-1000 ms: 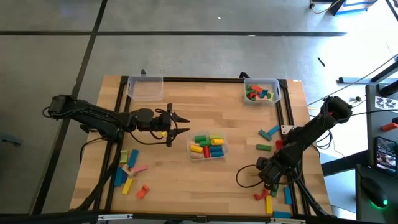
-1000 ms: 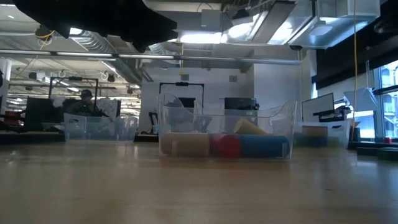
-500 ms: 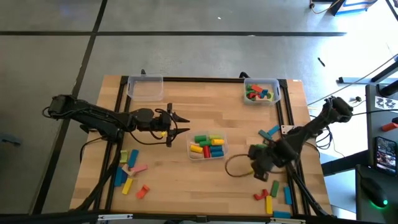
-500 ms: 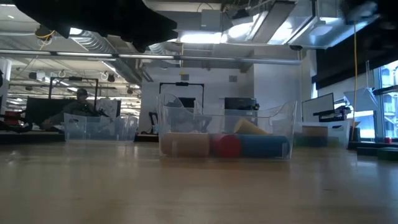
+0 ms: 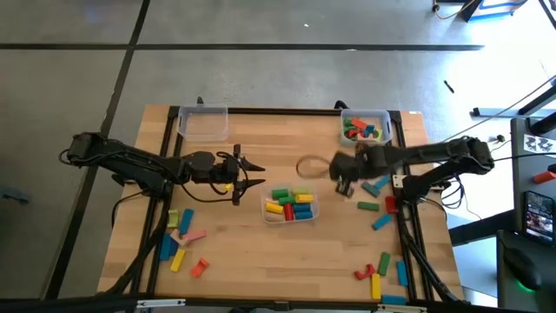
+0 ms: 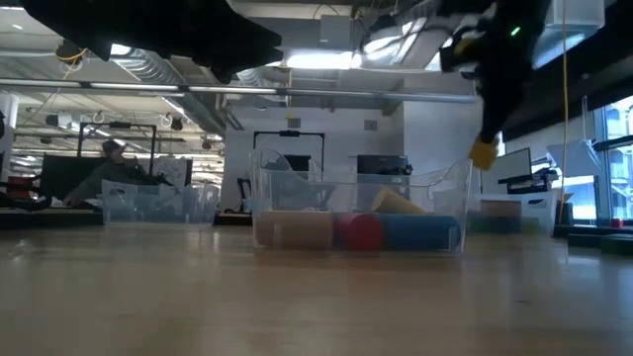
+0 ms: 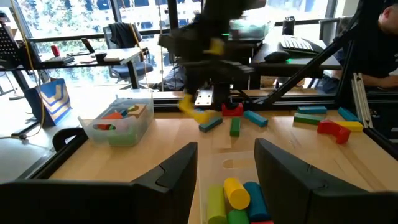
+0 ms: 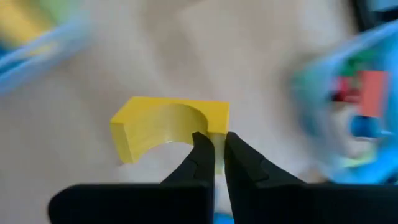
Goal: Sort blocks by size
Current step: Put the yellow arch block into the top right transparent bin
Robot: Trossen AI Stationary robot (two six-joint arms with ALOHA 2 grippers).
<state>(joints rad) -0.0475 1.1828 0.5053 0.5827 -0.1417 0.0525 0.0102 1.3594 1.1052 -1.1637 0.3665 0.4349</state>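
My right gripper [image 5: 342,183] hangs over the table between the middle bin [image 5: 292,205] and the far right bin [image 5: 366,127], shut on a yellow arch block [image 8: 168,127]. The arch also shows in the low view [image 6: 483,153], hanging below the gripper. My left gripper [image 5: 259,174] is open and empty just left of the middle bin; its own view [image 7: 227,163] looks over that bin's yellow, green and blue pieces [image 7: 235,196]. Loose blocks lie near left [image 5: 180,239] and near right [image 5: 380,271]. My right gripper pinches one leg of the yellow arch [image 8: 217,132] between its two fingertips [image 8: 200,152]. The fingers come from above. The arch hangs clear of the table, its curved hollow facing the gripper.
An empty clear bin [image 5: 202,123] stands at the far left. Blue and green bars [image 5: 375,186] lie on the table right of my right gripper. A loop of cable [image 5: 310,166] hangs beside the right wrist. A person sits in the room beyond the table [image 6: 104,173].
My right gripper has swung from the near right block pile toward the far edge and a little left, rising into the low view, with the yellow arch held clear of the table. My left arm has kept still.
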